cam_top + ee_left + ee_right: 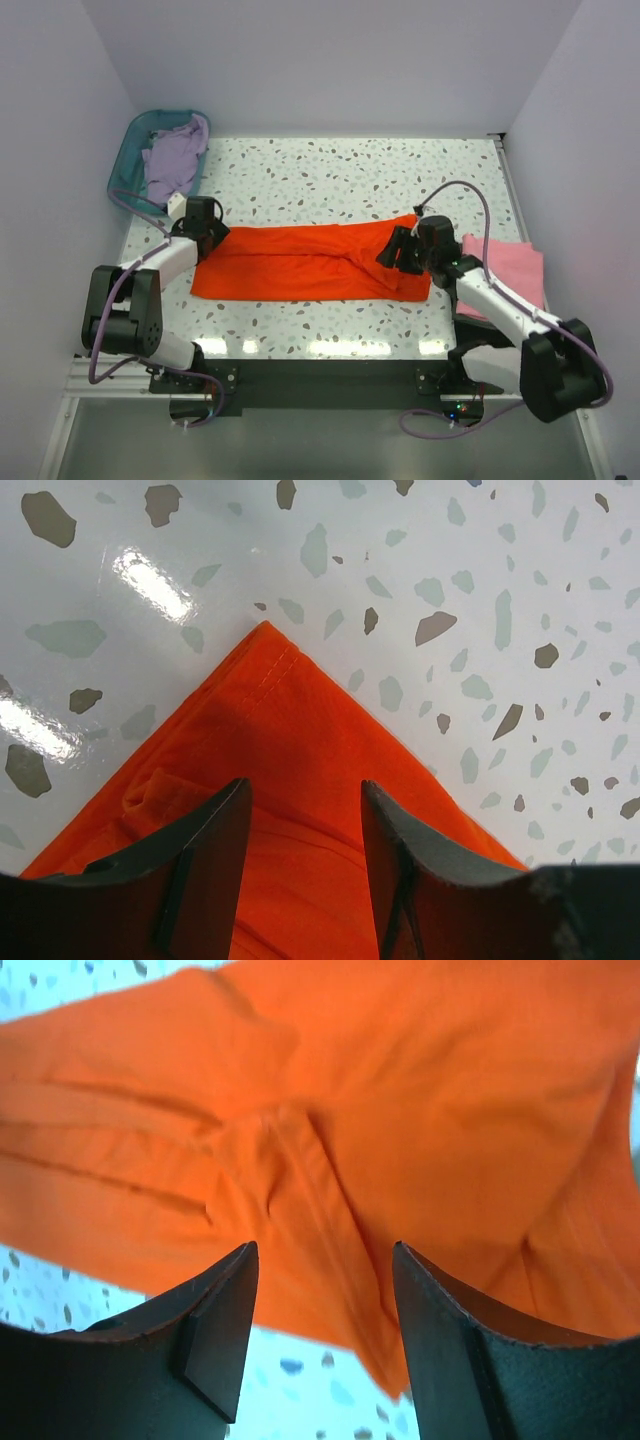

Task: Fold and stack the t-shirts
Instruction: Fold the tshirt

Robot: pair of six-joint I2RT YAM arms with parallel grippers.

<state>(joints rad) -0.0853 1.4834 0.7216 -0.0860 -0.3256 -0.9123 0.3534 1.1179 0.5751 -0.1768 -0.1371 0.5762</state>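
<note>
The orange-red t-shirt lies folded lengthwise in a long strip across the middle of the table. My left gripper is open over its left end; in the left wrist view the shirt's corner lies beyond the fingertips. My right gripper is open just above its right end; the right wrist view shows wrinkled cloth beneath. A pink t-shirt lies folded at the right. A lavender t-shirt sits in the teal basket.
The teal basket stands at the back left corner. White walls close the table on the left, back and right. Speckled tabletop shows behind the orange shirt.
</note>
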